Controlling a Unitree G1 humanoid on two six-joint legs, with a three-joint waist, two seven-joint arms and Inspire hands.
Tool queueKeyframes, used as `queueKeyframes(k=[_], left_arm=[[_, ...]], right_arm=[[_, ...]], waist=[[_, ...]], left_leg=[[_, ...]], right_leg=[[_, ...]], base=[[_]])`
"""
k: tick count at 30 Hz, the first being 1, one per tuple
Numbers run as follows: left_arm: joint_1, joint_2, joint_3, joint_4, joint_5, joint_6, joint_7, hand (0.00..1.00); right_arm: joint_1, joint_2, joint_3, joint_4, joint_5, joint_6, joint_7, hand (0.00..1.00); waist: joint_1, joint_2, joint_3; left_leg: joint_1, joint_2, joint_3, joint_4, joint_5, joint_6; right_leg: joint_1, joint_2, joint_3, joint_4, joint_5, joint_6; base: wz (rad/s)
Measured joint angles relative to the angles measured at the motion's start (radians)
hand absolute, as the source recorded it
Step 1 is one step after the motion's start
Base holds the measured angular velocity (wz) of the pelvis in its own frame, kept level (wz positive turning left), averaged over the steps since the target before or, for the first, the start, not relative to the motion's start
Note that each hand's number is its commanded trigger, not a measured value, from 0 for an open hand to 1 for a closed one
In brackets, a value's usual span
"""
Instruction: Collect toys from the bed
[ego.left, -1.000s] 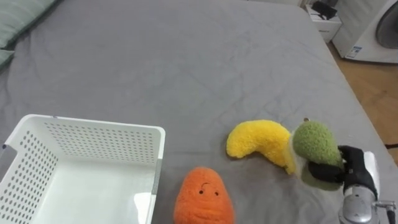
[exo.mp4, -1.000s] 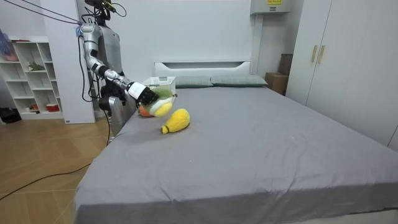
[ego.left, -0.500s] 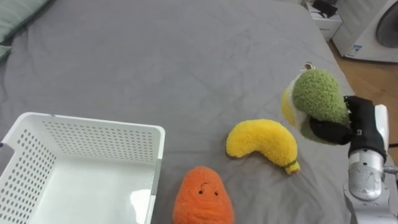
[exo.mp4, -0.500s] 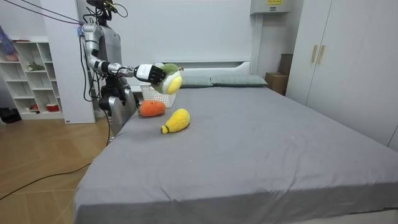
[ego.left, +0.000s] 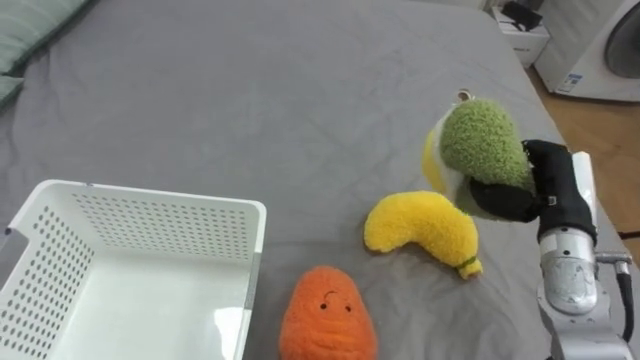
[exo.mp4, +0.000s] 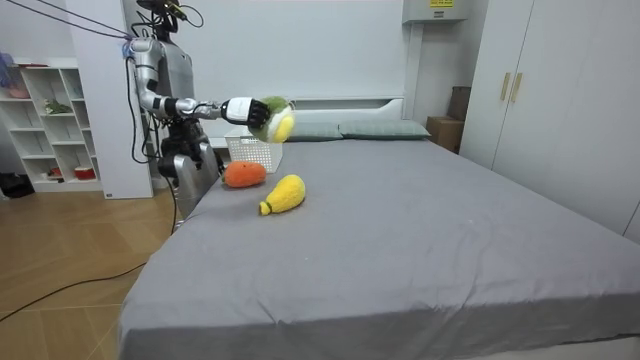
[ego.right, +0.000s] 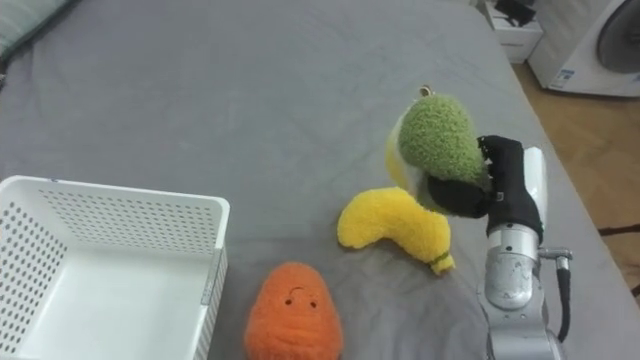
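My right hand (ego.left: 520, 195) (ego.right: 475, 190) is shut on a green and yellow avocado plush (ego.left: 475, 150) (ego.right: 435, 145) and holds it in the air over the bed, above the right end of a yellow banana plush (ego.left: 420, 230) (ego.right: 395, 228). In the room view the avocado plush (exo.mp4: 272, 120) is held out at chest height. An orange carrot plush (ego.left: 325, 315) (ego.right: 292, 315) lies near the bed's front edge. A white perforated basket (ego.left: 130, 215) (ego.right: 110, 210) sits empty at the lower left.
The grey bed sheet (ego.left: 280, 90) stretches away ahead. Pillows (ego.left: 35, 30) lie at the far left. A washing machine (ego.left: 600, 50) and a small white cabinet (ego.left: 525, 30) stand beyond the bed's right edge. I stand at the bed's side, by a white shelf unit (exo.mp4: 45, 125).
My right hand has lifted the avocado plush off the sheet beside the banana and carried it up and leftward, toward the basket side. The banana and carrot have stayed in place.
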Motion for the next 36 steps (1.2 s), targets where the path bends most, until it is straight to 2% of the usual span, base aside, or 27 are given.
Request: queueKeyframes(k=[5,8,11,15,21,23,28,30,36], left_arm=[[-0.009,0.001,-0.002,0.002,-0.002,0.000,-0.007,0.00],[-0.016,0.001,-0.010,0.002,-0.001,0.000,-0.015,0.00],[-0.020,0.000,-0.020,0.000,0.007,0.000,-0.018,0.00],[-0.029,-0.003,-0.029,-0.004,0.017,0.000,-0.018,0.00],[-0.040,-0.008,-0.038,-0.005,0.016,0.000,-0.018,0.00],[-0.043,-0.010,-0.039,-0.003,0.016,0.000,-0.018,0.00],[-0.053,-0.011,-0.039,-0.001,0.016,0.000,-0.023,0.00],[-0.056,-0.011,-0.041,0.005,0.016,0.000,-0.027,0.00],[-0.086,-0.002,-0.063,0.028,0.012,-0.001,-0.029,0.00]], right_arm=[[-0.014,-0.001,0.041,-0.047,0.032,0.001,0.040,1.00],[-0.046,-0.002,0.075,-0.071,0.018,0.015,0.075,1.00],[-0.054,-0.002,0.109,-0.123,0.013,0.029,0.102,1.00],[-0.077,0.000,0.155,-0.146,0.014,0.029,0.152,1.00],[-0.079,0.008,0.157,-0.149,0.004,0.030,0.184,1.00],[-0.079,0.009,0.171,-0.150,-0.014,0.031,0.189,1.00],[-0.088,0.024,0.235,-0.163,-0.037,0.032,0.241,1.00],[-0.111,0.038,0.262,-0.164,-0.060,0.050,0.263,1.00],[-0.156,0.047,0.318,-0.164,-0.109,0.053,0.293,1.00]], waist=[[0.008,-0.002,0.0033],[0.016,0.001,0.0045],[0.032,0.005,0.0029],[0.041,0.007,0.0022],[0.062,0.016,-0.0014],[0.080,0.018,-0.0021],[0.097,0.016,-0.0031],[0.107,0.015,-0.0033],[0.119,0.007,0.0021]], left_leg=[[-0.005,0.000,-0.012,0.000,0.000,0.000],[-0.009,0.000,-0.018,-0.006,0.000,0.000],[-0.014,0.000,-0.023,-0.003,0.001,-0.001],[-0.019,-0.001,-0.032,0.004,0.001,0.000],[-0.028,-0.002,-0.048,0.012,0.001,0.000],[-0.029,-0.002,-0.047,0.013,0.001,-0.001],[-0.031,-0.001,-0.049,0.009,0.001,-0.002],[-0.032,-0.001,-0.050,0.010,0.001,-0.002],[-0.035,-0.004,-0.078,0.010,0.005,-0.001]], right_leg=[[-0.001,-0.001,-0.008,0.000,0.000,0.000],[-0.003,0.000,-0.013,0.000,0.000,0.000],[-0.003,-0.001,-0.023,-0.002,0.000,0.000],[-0.002,-0.003,-0.034,-0.001,0.000,0.000],[-0.001,-0.006,-0.047,-0.001,0.000,0.000],[-0.002,-0.005,-0.047,0.000,0.000,0.000],[-0.002,-0.005,-0.050,0.000,0.000,-0.001],[-0.001,-0.005,-0.052,0.000,0.000,-0.001],[0.008,-0.010,-0.080,-0.003,0.000,-0.001]], base=[[0.04],[0.07],[0.07],[0.07],[0.07],[0.00],[0.02],[0.00],[0.13]])
